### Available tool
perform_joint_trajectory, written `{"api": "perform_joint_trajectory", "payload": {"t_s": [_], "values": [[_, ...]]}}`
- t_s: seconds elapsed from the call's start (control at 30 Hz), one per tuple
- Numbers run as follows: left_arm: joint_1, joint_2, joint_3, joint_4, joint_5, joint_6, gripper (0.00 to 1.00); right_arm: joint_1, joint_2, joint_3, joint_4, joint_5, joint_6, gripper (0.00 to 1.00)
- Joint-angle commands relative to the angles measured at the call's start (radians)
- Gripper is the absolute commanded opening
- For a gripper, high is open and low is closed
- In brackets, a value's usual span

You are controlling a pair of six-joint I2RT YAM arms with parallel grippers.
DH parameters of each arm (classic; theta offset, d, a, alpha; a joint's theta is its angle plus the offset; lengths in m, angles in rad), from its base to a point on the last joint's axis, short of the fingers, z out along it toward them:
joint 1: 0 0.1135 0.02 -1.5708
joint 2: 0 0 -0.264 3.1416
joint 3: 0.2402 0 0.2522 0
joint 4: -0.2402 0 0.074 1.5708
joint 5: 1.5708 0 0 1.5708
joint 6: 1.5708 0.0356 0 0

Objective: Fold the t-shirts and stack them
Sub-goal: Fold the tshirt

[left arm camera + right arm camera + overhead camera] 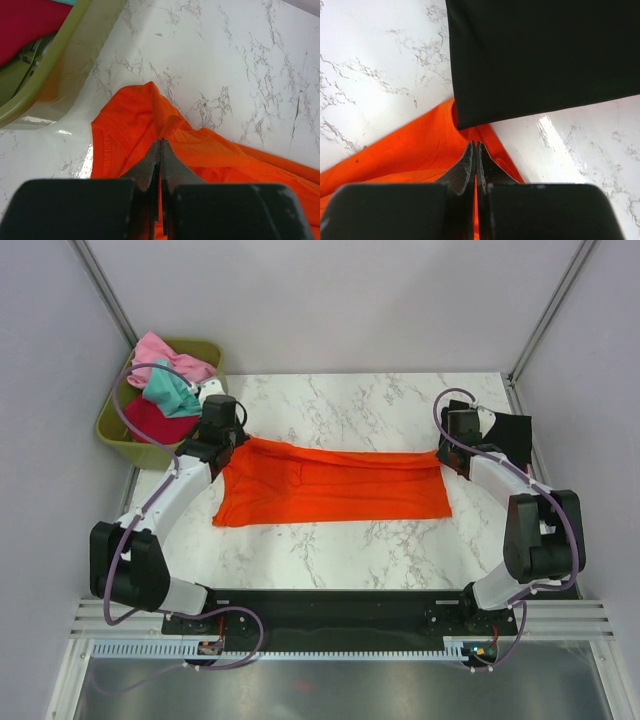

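Note:
A large bright orange t-shirt (330, 485) lies as a long band across the marble table, stretched left to right. My left gripper (232, 440) is at its far left corner, shut on a pinched ridge of the orange cloth (135, 115); the fingertips meet at the left gripper (161, 142). My right gripper (447, 452) is at the far right corner, shut on the orange hem (410, 145), its tips at the right gripper (475, 145). A folded black t-shirt (515, 435) lies just beyond, its corner (545, 55) overlapping the orange edge.
An olive-green bin (110, 430) stands off the table's back left corner, holding pink (160, 352), teal (170, 390) and crimson (155, 422) shirts. Its rim (50, 75) is close to my left gripper. Grey walls enclose three sides.

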Motion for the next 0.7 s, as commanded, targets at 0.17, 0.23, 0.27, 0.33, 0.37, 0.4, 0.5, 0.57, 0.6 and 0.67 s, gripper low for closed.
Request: {"api": "perform_joint_trajectory", "payload": {"t_s": [0.17, 0.23, 0.27, 0.33, 0.37, 0.4, 0.5, 0.57, 0.6, 0.67], "values": [[-0.003, -0.125, -0.073, -0.022, -0.038, -0.022, 0.02, -0.001, -0.061, -0.049, 0.027, 0.034, 0.005, 0.00], [-0.003, -0.136, -0.093, -0.029, -0.029, -0.030, 0.02, 0.001, -0.061, -0.064, 0.030, 0.037, 0.011, 0.00], [-0.003, -0.148, -0.099, -0.032, -0.032, -0.035, 0.02, -0.001, -0.066, -0.070, 0.031, 0.043, 0.015, 0.00], [-0.003, -0.165, -0.128, -0.037, -0.038, -0.049, 0.02, -0.001, -0.076, -0.096, 0.041, 0.046, 0.025, 0.00], [-0.003, -0.174, -0.139, -0.037, -0.038, -0.053, 0.02, -0.001, -0.081, -0.104, 0.053, 0.051, 0.028, 0.00], [-0.003, -0.191, -0.150, -0.037, -0.035, -0.062, 0.02, -0.001, -0.086, -0.115, 0.057, 0.051, 0.034, 0.00], [-0.003, -0.222, -0.191, -0.037, -0.029, -0.084, 0.02, 0.001, -0.110, -0.156, 0.085, 0.052, 0.045, 0.00], [-0.003, -0.239, -0.228, -0.037, -0.022, -0.099, 0.02, 0.001, -0.129, -0.190, 0.108, 0.052, 0.049, 0.00], [-0.003, -0.259, -0.242, -0.036, -0.020, -0.122, 0.02, -0.001, -0.136, -0.216, 0.116, 0.051, 0.055, 0.00], [-0.005, -0.280, -0.292, -0.030, -0.008, -0.148, 0.02, -0.001, -0.156, -0.239, 0.140, 0.048, 0.062, 0.01]]}}
